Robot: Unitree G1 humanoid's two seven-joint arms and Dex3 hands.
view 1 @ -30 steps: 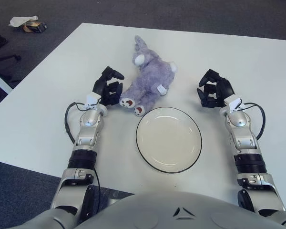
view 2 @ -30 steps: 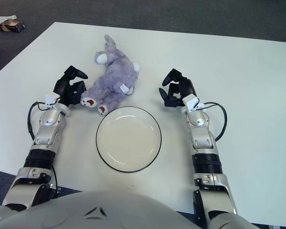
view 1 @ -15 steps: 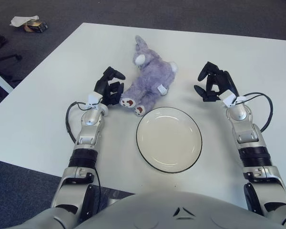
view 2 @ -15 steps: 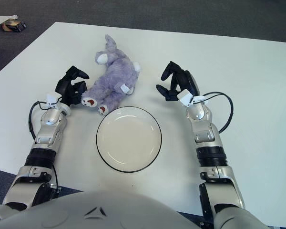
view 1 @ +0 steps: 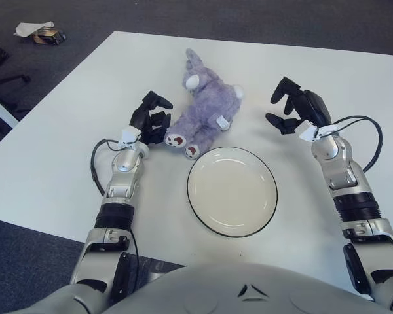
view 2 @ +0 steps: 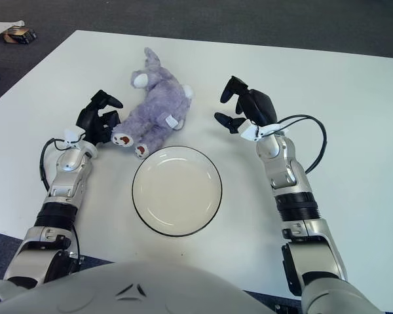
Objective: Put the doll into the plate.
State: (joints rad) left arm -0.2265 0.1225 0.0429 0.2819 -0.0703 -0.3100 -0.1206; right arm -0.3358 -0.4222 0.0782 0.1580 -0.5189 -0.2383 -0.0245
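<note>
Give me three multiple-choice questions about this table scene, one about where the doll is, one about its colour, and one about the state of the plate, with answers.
1. Where is the doll?
A. Inside the plate
B. On the table behind the plate, between the two hands
C. On the floor

2. What colour is the doll's body?
A. Purple
B. Green
C. Orange

3. What is the state of the plate?
A. Holding the doll
B. Overturned
C. Upright, with nothing in it

Answers:
1. B: it lies on the table beyond the plate's far rim, with the left hand at its feet and the right hand showing open off to its other side.
2. A: its fur is lilac-purple.
3. C: its bare cream inside faces up.
</note>
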